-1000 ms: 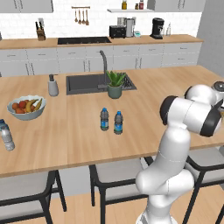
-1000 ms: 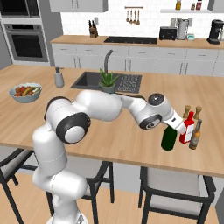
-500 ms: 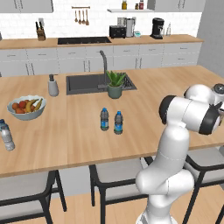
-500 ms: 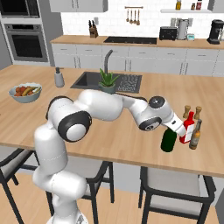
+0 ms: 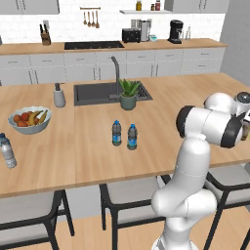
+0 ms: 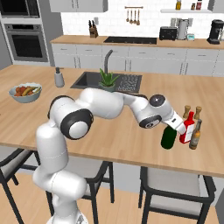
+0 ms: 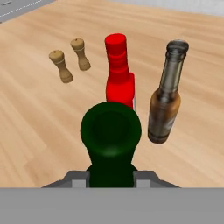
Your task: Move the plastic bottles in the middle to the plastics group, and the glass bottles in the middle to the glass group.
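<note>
The gripper [image 7: 111,177] is closed on the neck of the green glass bottle [image 6: 168,137], with 1 finger pad on each side of the neck in the hand view. The bottle stands upright near the right end of the bench [image 6: 122,135], with its base at or just above the wood; contact cannot be confirmed. The white arm reaches across the bench to it from the left in the right base view.

Just beside the green bottle, on the side away from the arm, stands the glass group: 1 slim red bottle [image 6: 188,127] and 1 brown bottle [image 6: 194,135]. In the hand view the red bottle [image 7: 119,72] sits directly beyond the green bottle's mouth [image 7: 111,127], and the brown bottle [image 7: 167,103] is to its right. The 3 bottles are close together; the frames do not settle whether any of them touch. 2 small wooden shakers [image 7: 70,59] stand farther out on the bench, upright and apart from the bottles.

The 2 small plastic bottles [image 5: 124,135] with blue label bands stand side by side at the middle of the bench, upright. The plastics group, 1 pale clear water bottle [image 5: 7,151], stands at the far left end, well apart from them. A fruit bowl [image 5: 29,119] sits near that bottle. A grey soap dispenser [image 5: 59,95], a sink [image 5: 97,93] and a potted plant [image 5: 129,93] occupy the back of the bench.
</note>
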{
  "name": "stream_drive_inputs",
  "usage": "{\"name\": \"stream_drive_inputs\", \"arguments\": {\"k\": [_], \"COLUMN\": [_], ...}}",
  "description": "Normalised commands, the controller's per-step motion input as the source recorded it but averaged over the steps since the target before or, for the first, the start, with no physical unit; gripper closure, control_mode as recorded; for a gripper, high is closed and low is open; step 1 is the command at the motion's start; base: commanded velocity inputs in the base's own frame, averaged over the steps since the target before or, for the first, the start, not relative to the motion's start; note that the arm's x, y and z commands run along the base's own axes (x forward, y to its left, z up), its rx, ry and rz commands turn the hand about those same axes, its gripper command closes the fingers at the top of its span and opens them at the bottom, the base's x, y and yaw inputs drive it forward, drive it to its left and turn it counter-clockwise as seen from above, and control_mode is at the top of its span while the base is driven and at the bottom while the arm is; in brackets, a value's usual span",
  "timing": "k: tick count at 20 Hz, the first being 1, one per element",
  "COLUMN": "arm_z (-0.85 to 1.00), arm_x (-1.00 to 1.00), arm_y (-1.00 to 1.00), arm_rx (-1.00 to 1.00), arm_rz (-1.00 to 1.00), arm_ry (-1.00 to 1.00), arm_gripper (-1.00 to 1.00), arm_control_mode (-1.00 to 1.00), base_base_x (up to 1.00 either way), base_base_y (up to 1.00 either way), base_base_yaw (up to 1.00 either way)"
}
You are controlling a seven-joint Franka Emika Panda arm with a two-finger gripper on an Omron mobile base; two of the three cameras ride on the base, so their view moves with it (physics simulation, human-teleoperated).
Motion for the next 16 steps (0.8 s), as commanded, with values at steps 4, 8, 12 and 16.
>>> {"name": "stream_drive_inputs", "arguments": {"k": [4,8,12,16], "arm_z": [0.0,0.0,0.0,-0.08], "arm_x": [0.0,0.0,0.1,0.02], "arm_y": [-0.01,-0.14,-0.02,0.0], "arm_rx": [0.0,0.0,0.0,0.0], "arm_rz": [0.0,-0.01,0.0,0.0], "arm_ry": [0.0,0.0,0.0,0.0], "arm_gripper": [1.0,1.0,1.0,1.0], "arm_control_mode": [-1.0,-1.0,-1.0,-1.0], "base_base_x": [0.0,0.0,0.0,0.0], "base_base_y": [0.0,0.0,0.0,0.0], "base_base_yaw": [0.0,0.0,0.0,0.0]}}
